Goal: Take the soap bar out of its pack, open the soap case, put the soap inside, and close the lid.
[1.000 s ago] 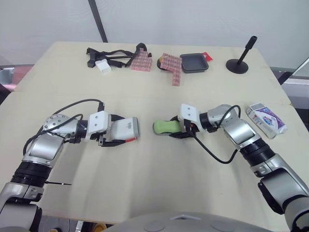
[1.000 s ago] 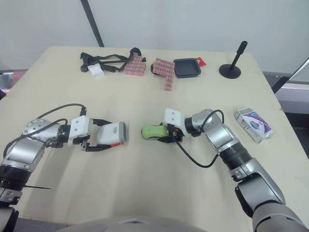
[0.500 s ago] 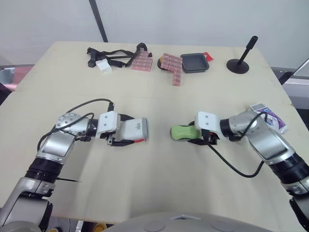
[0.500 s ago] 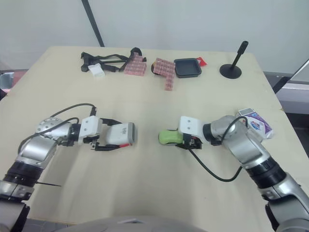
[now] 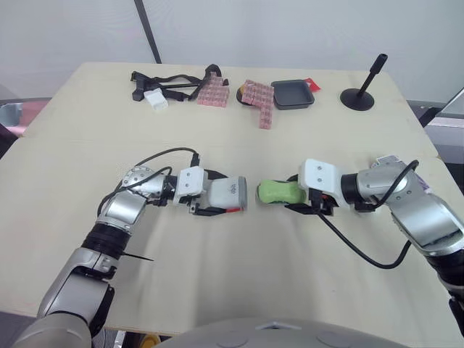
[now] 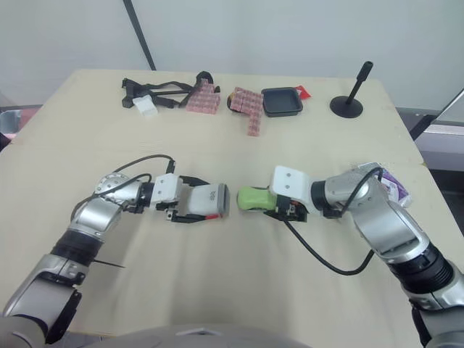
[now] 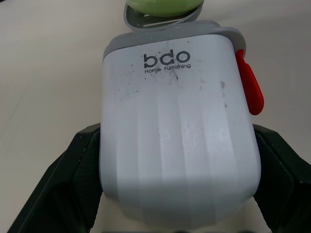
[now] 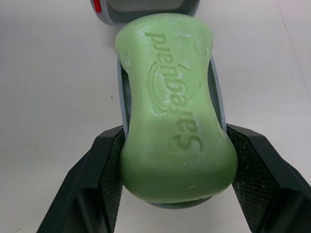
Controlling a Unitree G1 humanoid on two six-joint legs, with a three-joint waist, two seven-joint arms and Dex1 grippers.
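My left gripper (image 5: 215,198) is shut on the white soap case (image 5: 226,194), held on its side just above the middle of the table. In the left wrist view the soap case (image 7: 180,131) has a red latch (image 7: 249,90) and a grey rim, with black fingers (image 7: 73,170) on both sides. My right gripper (image 5: 296,197) is shut on the green soap bar (image 5: 274,192), which rests on a grey inner tray (image 8: 217,97). The soap bar (image 8: 175,141) points at the case's open end, a small gap apart. The purple-and-white soap pack (image 6: 391,185) lies behind my right arm.
Along the table's far edge lie a black strap (image 5: 167,83) with a small white block (image 5: 154,100), two pink checked packs (image 5: 212,93) (image 5: 259,101), a black tray (image 5: 291,94) and a black stand (image 5: 362,90). The near table has free room.
My left gripper has carried the case to the right, toward the soap. The right gripper first drew the soap rightward, then rose a little. The gap between the two has shrunk.
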